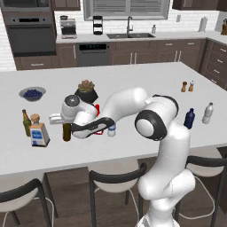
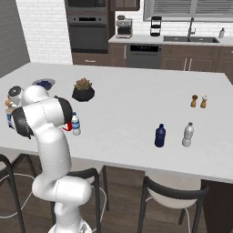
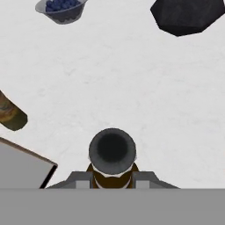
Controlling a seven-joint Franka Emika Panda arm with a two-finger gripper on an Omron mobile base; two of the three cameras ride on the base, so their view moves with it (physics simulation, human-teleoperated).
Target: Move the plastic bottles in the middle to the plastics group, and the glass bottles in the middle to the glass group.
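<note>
My gripper is shut on the neck of the slim dark brown beer bottle, which hangs upright low over the counter. In the hand view the bottle's mouth sits between my fingers. Just left of it stand the glass group's olive-green bottle and square clear bottle. The small water bottle and the red bottle, mostly hidden by my arm, stand in the middle. The plastics group, a dark blue bottle and a greyish clear bottle, stands far right.
A potted plant stands behind the middle bottles. A bowl of blueberries lies at the back left. Two shakers stand at the back right. Stools line the counter's near edge.
</note>
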